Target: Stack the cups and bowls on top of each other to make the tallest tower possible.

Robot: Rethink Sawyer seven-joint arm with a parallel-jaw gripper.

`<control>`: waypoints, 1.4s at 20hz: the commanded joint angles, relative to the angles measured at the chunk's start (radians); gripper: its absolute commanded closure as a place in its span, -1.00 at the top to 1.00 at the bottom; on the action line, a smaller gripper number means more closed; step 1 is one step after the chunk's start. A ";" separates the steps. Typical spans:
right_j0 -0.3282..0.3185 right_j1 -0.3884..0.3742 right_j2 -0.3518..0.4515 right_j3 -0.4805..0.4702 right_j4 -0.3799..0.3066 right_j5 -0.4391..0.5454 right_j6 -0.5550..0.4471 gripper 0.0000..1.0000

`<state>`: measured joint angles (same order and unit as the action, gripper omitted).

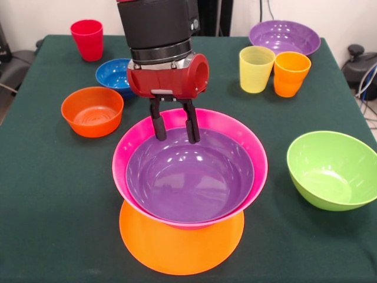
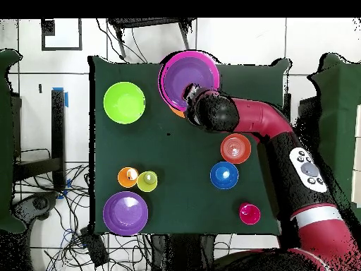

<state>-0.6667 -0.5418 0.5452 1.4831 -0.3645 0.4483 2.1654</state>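
Claw (image 1: 175, 127) is hanging fully open, fingers just inside the far rim of the purple bowl (image 1: 189, 175), gripping nothing visibly. That bowl is nesting in the pink bowl (image 1: 256, 154) atop the upturned orange bowl (image 1: 181, 247). Green bowl (image 1: 333, 170), cups (image 1: 257, 69) and other bowls are sitting apart around it.

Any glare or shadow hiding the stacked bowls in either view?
Front view: soft white highlights streak the purple bowl nested in the pink bowl, and the gripper shows sharp against them. Overhead view: the arm covers part of that stack, with no strong shadow on the table.
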 commanded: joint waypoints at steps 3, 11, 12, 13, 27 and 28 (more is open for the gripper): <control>0.052 0.067 -0.078 0.032 -0.013 -0.034 0.079 1.00; 0.061 0.112 -0.096 0.005 -0.008 -0.034 0.077 1.00; 0.063 0.110 -0.099 0.005 -0.006 -0.031 0.077 1.00; 0.064 0.107 -0.101 0.006 -0.005 -0.028 0.076 1.00; 0.043 0.103 -0.069 0.004 0.025 0.004 0.037 1.00; 0.035 0.105 -0.059 0.006 0.030 0.005 0.028 1.00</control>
<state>-0.6374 -0.4978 0.4988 1.4827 -0.3425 0.4481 2.1654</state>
